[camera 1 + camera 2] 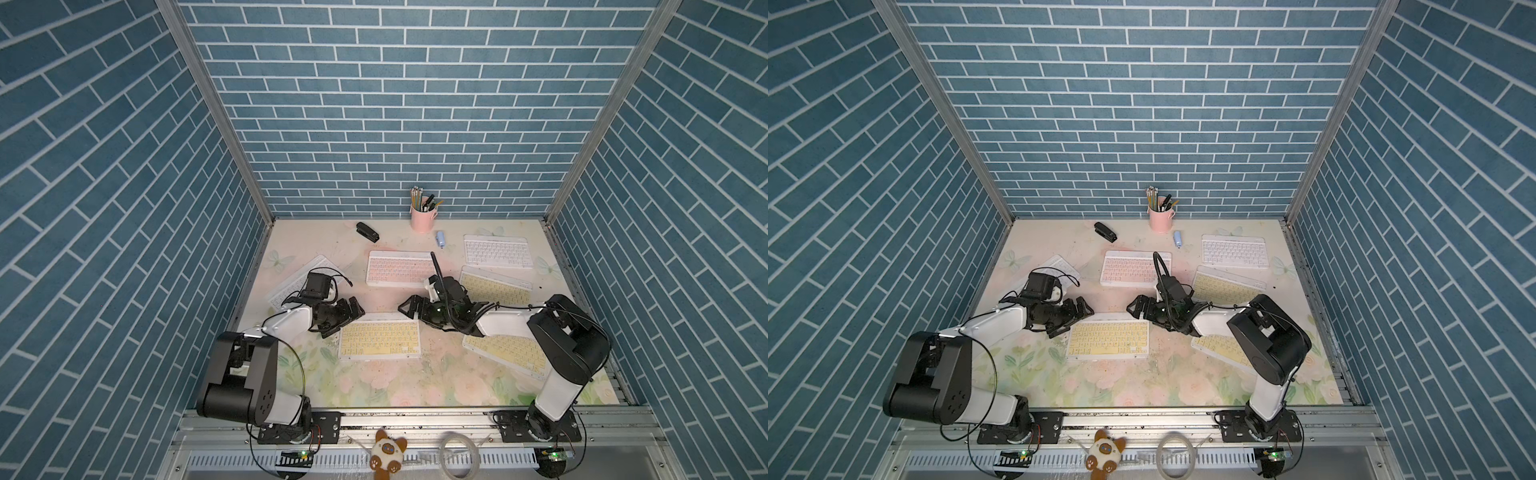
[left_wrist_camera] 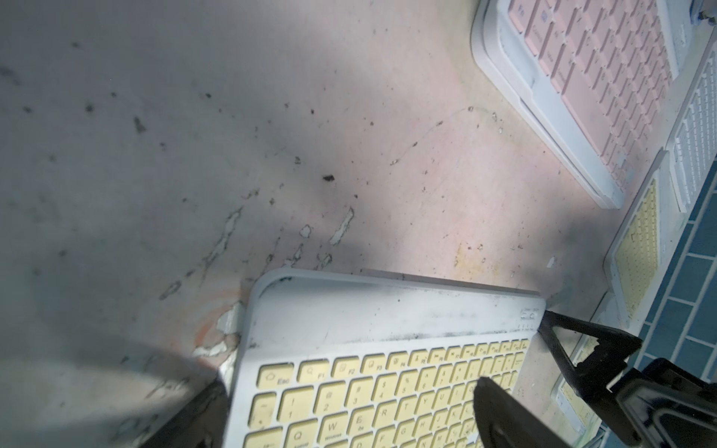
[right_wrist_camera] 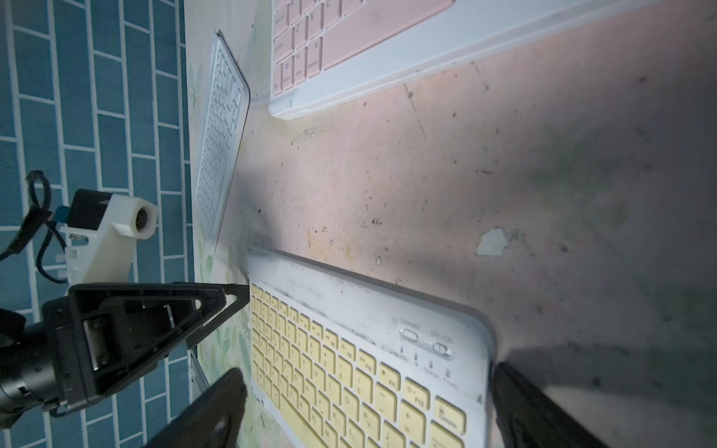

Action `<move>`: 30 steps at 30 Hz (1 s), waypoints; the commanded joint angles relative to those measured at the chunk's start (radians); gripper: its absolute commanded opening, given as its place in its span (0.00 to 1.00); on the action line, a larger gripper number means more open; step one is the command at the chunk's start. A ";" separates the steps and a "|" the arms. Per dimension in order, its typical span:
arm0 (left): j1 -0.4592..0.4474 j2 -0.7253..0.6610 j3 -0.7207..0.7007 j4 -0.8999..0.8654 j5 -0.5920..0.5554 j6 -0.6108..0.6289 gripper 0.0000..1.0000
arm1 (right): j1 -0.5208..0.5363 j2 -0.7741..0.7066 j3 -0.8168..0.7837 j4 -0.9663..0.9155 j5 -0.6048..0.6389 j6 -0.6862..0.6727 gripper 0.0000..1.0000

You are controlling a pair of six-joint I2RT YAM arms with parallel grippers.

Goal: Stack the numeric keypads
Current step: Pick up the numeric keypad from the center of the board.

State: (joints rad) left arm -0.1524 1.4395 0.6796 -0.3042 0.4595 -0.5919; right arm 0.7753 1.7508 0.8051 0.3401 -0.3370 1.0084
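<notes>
The left tool (image 2: 349, 384) and right tool (image 3: 366, 370) gape wide at opposite short ends of the slim, round-cornered yellow-keyed keypad (image 1: 379, 340).

- Front yellow keypad (image 2: 388, 314): white plastic frame, matt, smeared with dark grime; keys smooth plastic.
- Pink keypad (image 3: 426, 54): white plastic frame, smooth, cleaner.
- Table top (image 2: 388, 174): printed covering, matt, scuffed, chipped in patches.
- Left gripper (image 1: 356, 308): black plastic, matt.
- Front rail (image 1: 415, 420): bare metal, brushed.
- Toy cat (image 1: 388, 451): plush cloth.
</notes>
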 commanded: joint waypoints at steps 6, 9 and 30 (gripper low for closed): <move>-0.009 0.032 -0.064 -0.021 0.045 -0.020 1.00 | -0.011 0.013 0.014 0.059 0.035 0.079 0.98; -0.008 0.032 -0.071 -0.008 0.055 -0.022 1.00 | -0.014 0.023 0.005 0.095 0.036 0.093 0.98; -0.009 0.059 -0.080 0.046 0.094 -0.029 0.99 | -0.018 0.052 -0.071 0.345 -0.051 0.118 0.97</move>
State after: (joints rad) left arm -0.1486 1.4376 0.6491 -0.2222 0.5186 -0.6136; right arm 0.7395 1.7935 0.7452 0.5797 -0.2981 1.0767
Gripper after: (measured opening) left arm 0.995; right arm 0.969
